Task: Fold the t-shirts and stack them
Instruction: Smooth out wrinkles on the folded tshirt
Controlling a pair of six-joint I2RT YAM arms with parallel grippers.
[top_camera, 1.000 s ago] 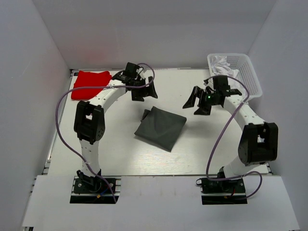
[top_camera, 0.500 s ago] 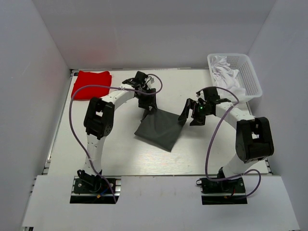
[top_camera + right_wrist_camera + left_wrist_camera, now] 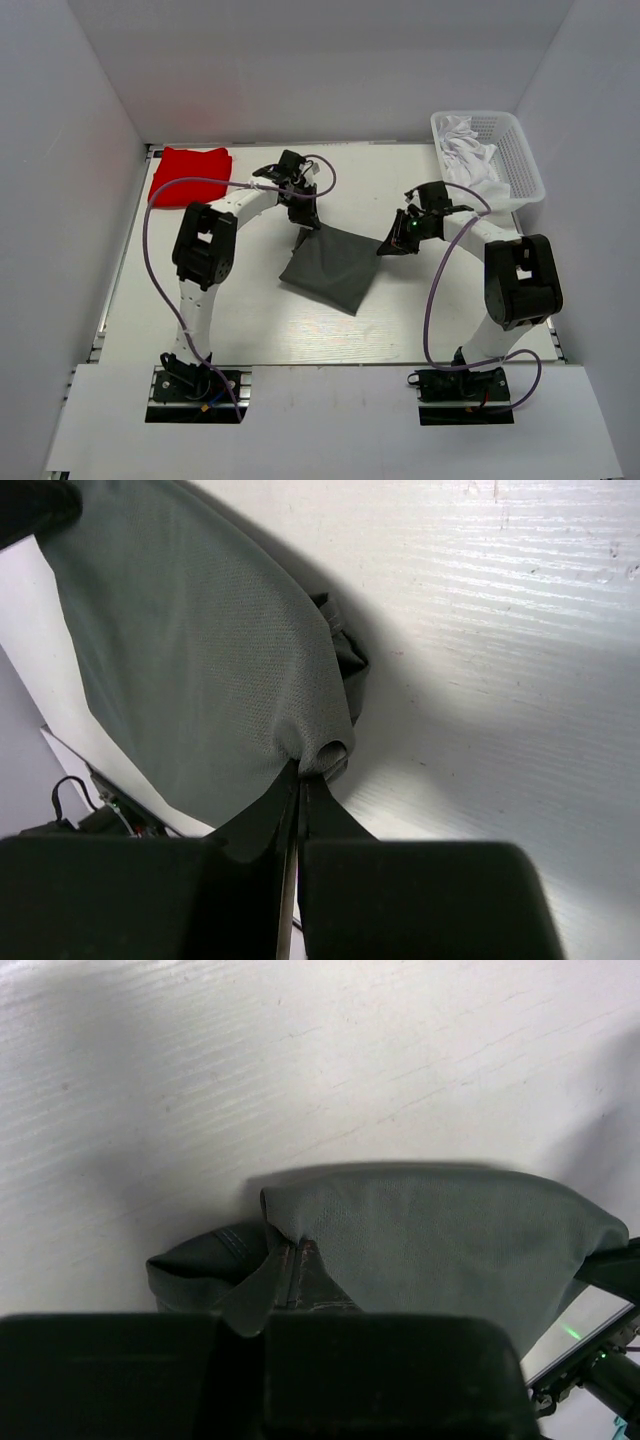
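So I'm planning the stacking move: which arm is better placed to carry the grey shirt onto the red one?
Left, probably. The left fingers are shut on the grey shirt at the corner nearer the red shirt. The right fingers pinch the opposite corner, farther from it.

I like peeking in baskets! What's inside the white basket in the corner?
Crumpled white cloth lies heaped in the basket, mostly on its left side. Anything beneath that cloth is covered and cannot be seen.
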